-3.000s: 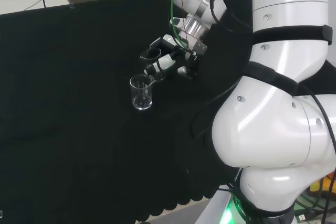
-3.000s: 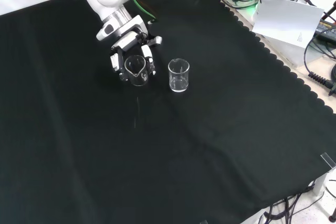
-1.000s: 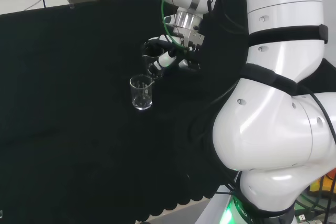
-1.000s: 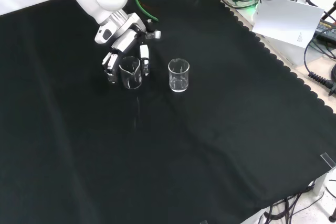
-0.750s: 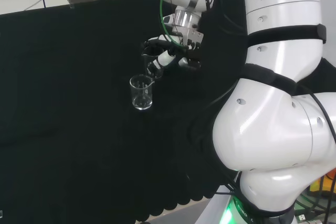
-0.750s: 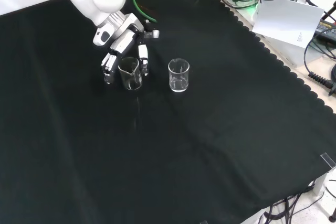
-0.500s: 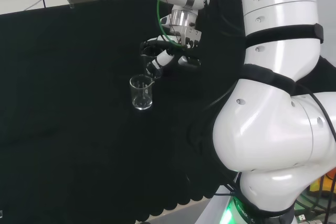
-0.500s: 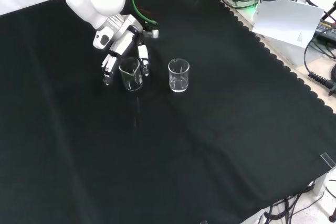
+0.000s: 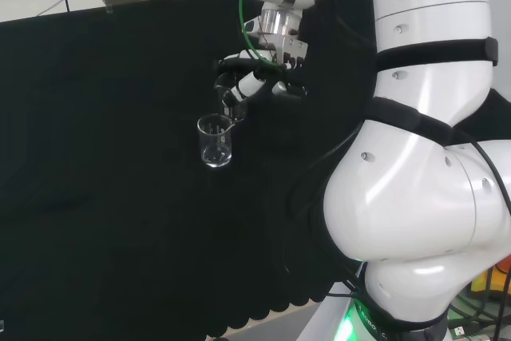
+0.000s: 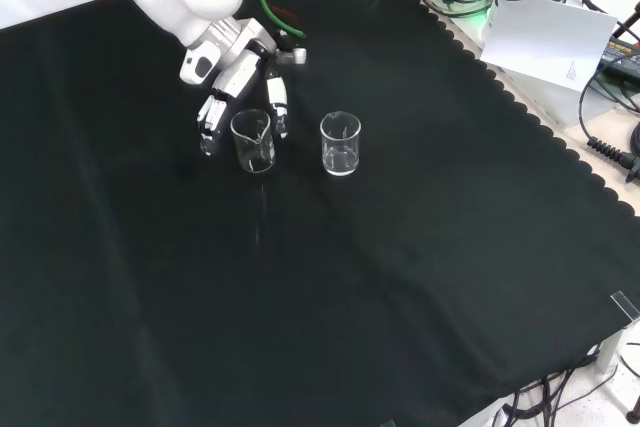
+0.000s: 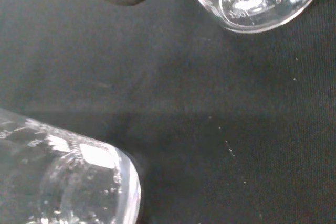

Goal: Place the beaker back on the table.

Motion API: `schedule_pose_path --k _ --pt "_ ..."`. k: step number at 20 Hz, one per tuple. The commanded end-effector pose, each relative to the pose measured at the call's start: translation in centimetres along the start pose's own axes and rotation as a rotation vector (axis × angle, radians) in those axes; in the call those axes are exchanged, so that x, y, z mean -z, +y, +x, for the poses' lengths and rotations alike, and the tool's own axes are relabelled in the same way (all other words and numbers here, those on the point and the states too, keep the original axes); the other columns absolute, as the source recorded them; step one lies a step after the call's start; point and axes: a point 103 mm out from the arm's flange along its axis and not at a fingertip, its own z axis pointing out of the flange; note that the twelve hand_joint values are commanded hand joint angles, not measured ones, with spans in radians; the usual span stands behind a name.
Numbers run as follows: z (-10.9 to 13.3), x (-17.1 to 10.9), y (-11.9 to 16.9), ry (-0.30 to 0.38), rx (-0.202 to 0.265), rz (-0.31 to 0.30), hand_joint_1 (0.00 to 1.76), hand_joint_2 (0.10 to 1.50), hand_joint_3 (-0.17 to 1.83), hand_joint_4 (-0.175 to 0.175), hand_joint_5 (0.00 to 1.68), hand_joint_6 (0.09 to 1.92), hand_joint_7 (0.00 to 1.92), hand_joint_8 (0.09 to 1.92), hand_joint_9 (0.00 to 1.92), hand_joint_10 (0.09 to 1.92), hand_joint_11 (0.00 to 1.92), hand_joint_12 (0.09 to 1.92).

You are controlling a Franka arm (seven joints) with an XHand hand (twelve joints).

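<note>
Glass beaker [image 10: 253,140] in the open hand [image 10: 232,85], the black cloth [image 10: 380,277] beneath.

In the front view the beaker is upright between the fingers [image 10: 211,115] and the thumb, which stand open round it, and a second glass cup [image 10: 340,143] stands on the cloth just to its right, not touching. In the head view the hand [image 9: 249,79] is up behind that cup [image 9: 215,140] (the big white shapes on the right are the arm). I cannot tell if the beaker's bottom [image 11: 68,182] touches the cloth.
</note>
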Motion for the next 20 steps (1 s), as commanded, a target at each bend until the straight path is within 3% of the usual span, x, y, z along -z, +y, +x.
schedule_pose_path --k 1,10,15,20 --pt "1.1 1.5 -1.1 -0.025 0.002 -0.044 0.85 0.83 -0.17 -0.057 0.17 0.09 0.0 0.36 0.26 0.09 0.0 1.08" --pt "3.1 5.2 -5.0 -0.063 -0.026 -0.119 0.82 0.83 -0.17 -0.057 0.17 0.09 0.0 0.31 0.26 0.09 0.0 1.09" --pt "4.8 7.1 -8.8 -0.076 -0.062 -0.168 0.81 0.84 -0.17 -0.06 0.18 0.09 0.0 0.48 0.28 0.1 0.0 1.13" --pt "6.2 8.5 -12.8 -0.09 -0.107 -0.206 0.8 0.84 -0.17 -0.061 0.19 0.09 0.0 0.63 0.1 0.71 0.0 1.22"
